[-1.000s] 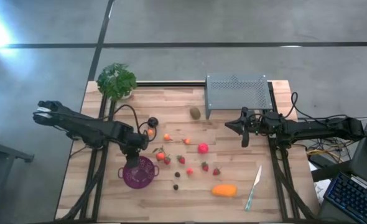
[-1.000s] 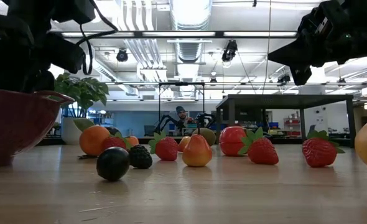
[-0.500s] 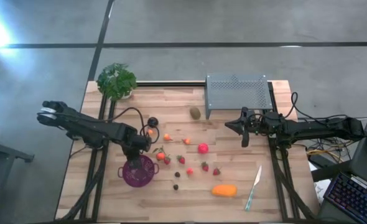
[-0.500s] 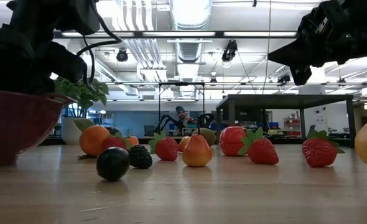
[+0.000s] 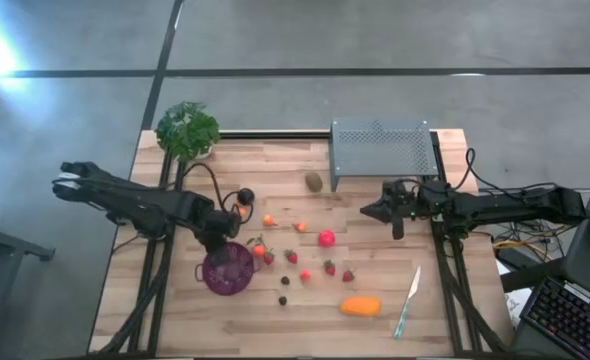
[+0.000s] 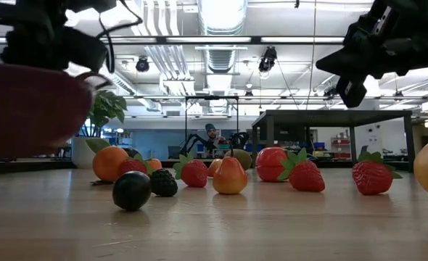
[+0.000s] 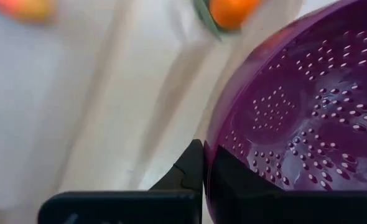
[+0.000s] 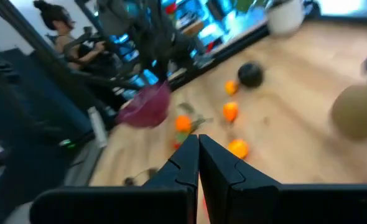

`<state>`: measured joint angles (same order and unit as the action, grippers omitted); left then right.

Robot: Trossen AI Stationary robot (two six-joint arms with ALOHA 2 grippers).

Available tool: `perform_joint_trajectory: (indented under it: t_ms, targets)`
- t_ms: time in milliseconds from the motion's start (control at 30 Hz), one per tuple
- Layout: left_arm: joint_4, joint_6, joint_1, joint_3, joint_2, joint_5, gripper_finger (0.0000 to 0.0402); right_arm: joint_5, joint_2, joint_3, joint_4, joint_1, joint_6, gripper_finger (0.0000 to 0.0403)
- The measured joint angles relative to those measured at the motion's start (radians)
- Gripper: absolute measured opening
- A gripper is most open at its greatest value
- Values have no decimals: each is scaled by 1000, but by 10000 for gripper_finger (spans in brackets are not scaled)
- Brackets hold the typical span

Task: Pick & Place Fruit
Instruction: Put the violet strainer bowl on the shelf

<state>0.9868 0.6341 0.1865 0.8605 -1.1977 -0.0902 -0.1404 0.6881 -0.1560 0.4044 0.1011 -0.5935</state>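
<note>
The left gripper (image 5: pixel 218 240) is clamped on the rim of a purple perforated colander (image 5: pixel 227 269); in the left wrist view its fingers (image 7: pixel 193 168) pinch the bowl's edge (image 7: pixel 283 118) with no gap showing. In the low view the colander (image 6: pixel 29 109) hangs clear of the wooden table (image 6: pixel 214 225), tilted, so it is carried rather than resting.

The right gripper (image 5: pixel 395 212) hovers above the table just in front of the grey perforated box (image 5: pixel 380 150), fingers pressed together on nothing, well apart from any fruit.

The fruit lies loose on the table, none visibly in the colander. A strawberry (image 5: pixel 258 250) and a small orange piece (image 5: pixel 268 220) sit nearest the bowl; the pink-red ball (image 5: pixel 326 238), further strawberries (image 5: pixel 329 267), dark berries (image 5: pixel 283 299) and the oblong orange piece (image 5: pixel 361 306) spread toward the right. The kiwi (image 5: pixel 314 181) lies by the box, the dark plum (image 5: pixel 245 196) close to the left arm. A pale knife (image 5: pixel 408 298) and a potted plant (image 5: pixel 186 130) stand apart.

Risks, as judged: an edge grip on a tilted bowl may slip or let it swing. Lowered among the nearest pieces, the bowl could knock round fruit into rolling. With the left arm occupied, picking likely falls to the right arm, which must open and reach across toward the left arm's space.
</note>
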Motion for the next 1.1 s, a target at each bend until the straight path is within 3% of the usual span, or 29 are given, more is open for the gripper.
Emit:
perform_joint_trajectory:
  t_ms: [400, 733, 900, 1100]
  targets:
    - [43, -59, -57, 207, -30, 346, 8, -22, 248, -201, -6, -91, 14, 9]
    - [48, -97, -70, 336, -164, 643, 8, -16, 430, -418, -177, -90, 24, 13]
    - [55, -145, -71, 425, -277, 739, 8, 12, 470, -491, -246, -88, 23, 47]
    - [96, -180, -75, 551, -392, 814, 8, 38, 481, -545, -319, -85, 24, 120]
